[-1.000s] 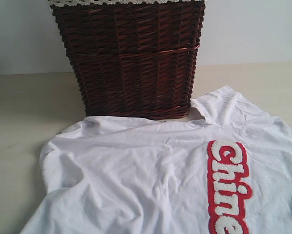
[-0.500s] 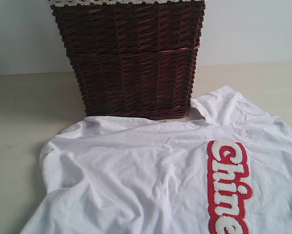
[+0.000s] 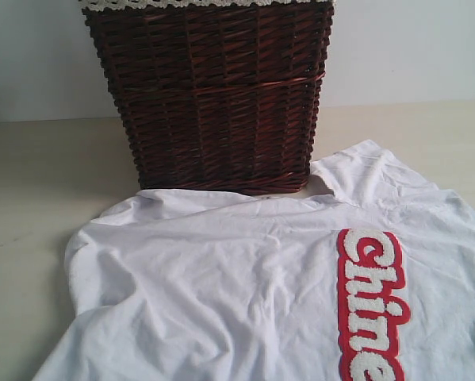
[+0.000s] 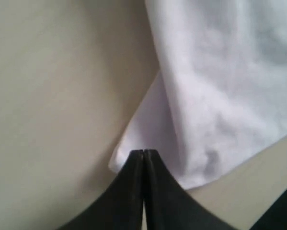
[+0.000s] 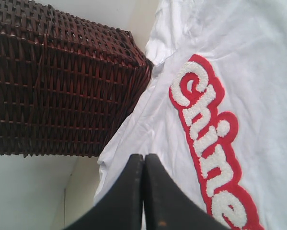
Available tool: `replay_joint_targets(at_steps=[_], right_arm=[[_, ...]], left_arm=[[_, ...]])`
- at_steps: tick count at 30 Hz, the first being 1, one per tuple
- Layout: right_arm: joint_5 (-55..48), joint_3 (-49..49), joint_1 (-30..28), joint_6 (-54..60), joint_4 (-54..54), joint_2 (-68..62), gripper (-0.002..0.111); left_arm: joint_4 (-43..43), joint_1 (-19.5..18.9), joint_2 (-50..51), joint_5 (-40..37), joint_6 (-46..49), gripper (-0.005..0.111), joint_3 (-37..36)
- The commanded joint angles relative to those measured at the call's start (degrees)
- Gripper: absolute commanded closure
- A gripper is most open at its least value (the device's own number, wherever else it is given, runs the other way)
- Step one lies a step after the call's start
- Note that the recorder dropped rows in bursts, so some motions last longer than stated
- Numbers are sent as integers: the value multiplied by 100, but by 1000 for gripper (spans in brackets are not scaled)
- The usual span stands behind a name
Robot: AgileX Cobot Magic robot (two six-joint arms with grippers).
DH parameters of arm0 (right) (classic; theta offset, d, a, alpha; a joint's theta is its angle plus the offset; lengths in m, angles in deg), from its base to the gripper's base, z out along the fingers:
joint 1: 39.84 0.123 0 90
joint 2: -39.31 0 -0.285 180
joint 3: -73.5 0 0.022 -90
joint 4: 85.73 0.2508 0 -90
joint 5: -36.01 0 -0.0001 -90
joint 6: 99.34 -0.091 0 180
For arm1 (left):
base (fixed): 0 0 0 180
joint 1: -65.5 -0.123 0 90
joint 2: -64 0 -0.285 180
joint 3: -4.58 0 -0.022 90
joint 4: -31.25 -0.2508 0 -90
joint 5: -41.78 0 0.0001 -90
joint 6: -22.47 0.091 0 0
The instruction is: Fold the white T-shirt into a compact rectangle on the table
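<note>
1. The tabletop (image 3: 39, 182), smooth and pale beige, carries everything you see and runs back to a plain light wall (image 3: 411, 48).
2. The white T-shirt (image 3: 221, 294) lies spread and rumpled on the tabletop, printed side up and not yet folded. It sits directly in front of the basket, its far edge touches the basket's foot, and it runs off the near and right edges of your exterior view. A raised flap of cloth peaks just to the right of the basket's base.
3. The dark brown wicker basket (image 3: 213, 95) stands upright at the back, near the middle of the exterior view. A strip of pale lace trim (image 3: 205, 3) runs along its rim.
4. The fuzzy white lettering (image 3: 372, 302), outlined in thick red, runs down the right part of the shirt. It reads "Chine" before the frame cuts it off.
5. Your left end effector (image 4: 143, 152) has its jaws pressed together. The tips sit at a corner of the shirt, where the cloth's edge meets bare tabletop. The left wrist view does not let you tell whether any cloth is caught between them.
6. Your right end effector (image 5: 143, 155) also has its jaws pressed together, with nothing visible between them. It points at a slant toward the shirt, between the lettering and the basket's lower corner.
</note>
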Motion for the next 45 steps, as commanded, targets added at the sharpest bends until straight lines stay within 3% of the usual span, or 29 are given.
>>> replay_joint_targets(at_steps=[1,5,12,15,26,28,33,39,43,45], right_arm=[[55,6,-2,26,-41,24,108],[55,6,-2,26,-41,24,108],[55,6,-2,26,-41,24,108],[55,6,-2,26,-41,24,108],[55,6,-2,26,-41,24,108],[55,6,-2,26,-41,24,108],[55,6,-2,26,-41,24,108],[55,6,-2,26,-41,24,108],[55,6,-2,26,-41,24,108],[55,6,-2,26,-41,24,108]], left_arm=[[309,20,43,115,244,107,-13],[239,20,43,140,244,103,-13],[239,20,79,329,244,72,-13],[239,20,189,357,244,69,-51],[343,20,307,867,377,70,-332],[446,20,307,882,377,76,-332],[457,20,307,907,388,106,-332],[257,20,138,896,398,107,-332],[-297,20,-898,328,531,107,-332],[-565,20,-1500,-829,1210,107,-332]])
